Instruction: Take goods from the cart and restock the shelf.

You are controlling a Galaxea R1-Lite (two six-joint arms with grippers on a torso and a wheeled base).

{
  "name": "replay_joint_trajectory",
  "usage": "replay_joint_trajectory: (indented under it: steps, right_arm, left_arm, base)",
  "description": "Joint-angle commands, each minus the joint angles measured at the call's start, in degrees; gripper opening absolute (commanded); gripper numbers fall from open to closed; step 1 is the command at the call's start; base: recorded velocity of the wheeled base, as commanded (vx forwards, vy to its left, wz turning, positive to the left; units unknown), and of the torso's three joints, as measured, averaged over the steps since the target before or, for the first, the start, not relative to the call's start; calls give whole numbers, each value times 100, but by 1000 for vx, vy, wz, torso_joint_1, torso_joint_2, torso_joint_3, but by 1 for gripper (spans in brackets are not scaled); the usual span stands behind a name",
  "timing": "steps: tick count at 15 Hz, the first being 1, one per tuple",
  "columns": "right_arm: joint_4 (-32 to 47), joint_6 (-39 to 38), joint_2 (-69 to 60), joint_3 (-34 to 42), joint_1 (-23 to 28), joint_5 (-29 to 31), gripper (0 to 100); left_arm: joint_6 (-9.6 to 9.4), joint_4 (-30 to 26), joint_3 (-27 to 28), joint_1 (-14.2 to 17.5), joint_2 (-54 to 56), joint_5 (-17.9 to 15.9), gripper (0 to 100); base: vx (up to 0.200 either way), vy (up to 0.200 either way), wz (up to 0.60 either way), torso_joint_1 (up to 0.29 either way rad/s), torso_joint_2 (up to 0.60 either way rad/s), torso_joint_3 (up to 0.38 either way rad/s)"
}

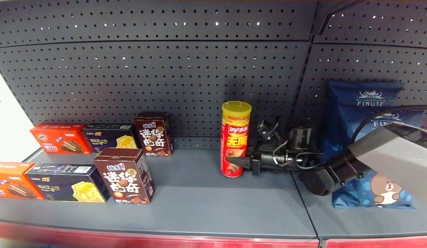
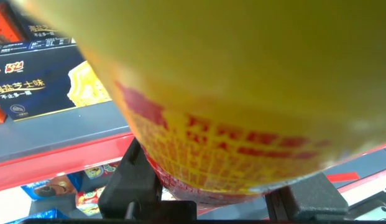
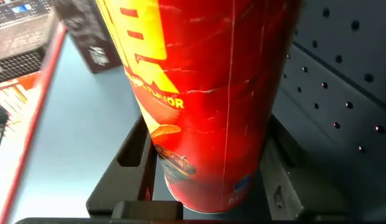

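A red chips can [image 1: 235, 137] with a yellow lid stands upright on the grey shelf [image 1: 199, 196], near the pegboard back wall. My right gripper [image 1: 234, 161] comes in from the right, low on the can, and is shut on it. In the right wrist view the can [image 3: 205, 93] sits between the two black fingers [image 3: 133, 168]. A yellow chips can [image 2: 242, 81] is in my left gripper [image 2: 211, 196], which is shut on it, in front of and below the shelf's red edge [image 2: 56, 162].
Left of the red can stand snack boxes in two rows: orange [image 1: 60, 138], dark blue [image 1: 110, 136] and brown [image 1: 153, 133] behind, brown [image 1: 125, 175], dark blue [image 1: 67, 182] and orange [image 1: 12, 181] in front. Blue bags [image 1: 364, 113] lean at the right. Bare shelf lies between boxes and can.
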State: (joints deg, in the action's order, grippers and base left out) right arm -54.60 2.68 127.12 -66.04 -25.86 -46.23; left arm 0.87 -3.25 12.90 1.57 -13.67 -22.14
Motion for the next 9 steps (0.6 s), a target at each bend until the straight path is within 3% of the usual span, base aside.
replay_joint_trajectory:
  steps: [1, 3, 4, 9]
  right_arm:
    - [-15, 4, -706, 548, -42, 26, 0]
    - [-15, 4, -970, 803, -77, 70, 0]
    - [-59, 4, -1462, 1260, -148, 404, 0]
    - [-103, 39, -2640, 2420, -288, 465, 0]
  left_arm:
    - [1, 0, 2, -8, -5, -10, 0]
    - [1, 0, -7, -8, 4, -19, 0]
    - [1, 0, -7, 1, 13, -10, 0]
    - [-7, 9, -7, -8, 13, -19, 0]
  base:
    - [0, 0, 0, 0, 0, 0]
    - [0, 0, 0, 0, 0, 0]
    - [0, 0, 0, 0, 0, 0]
    - [0, 0, 0, 0, 0, 0]
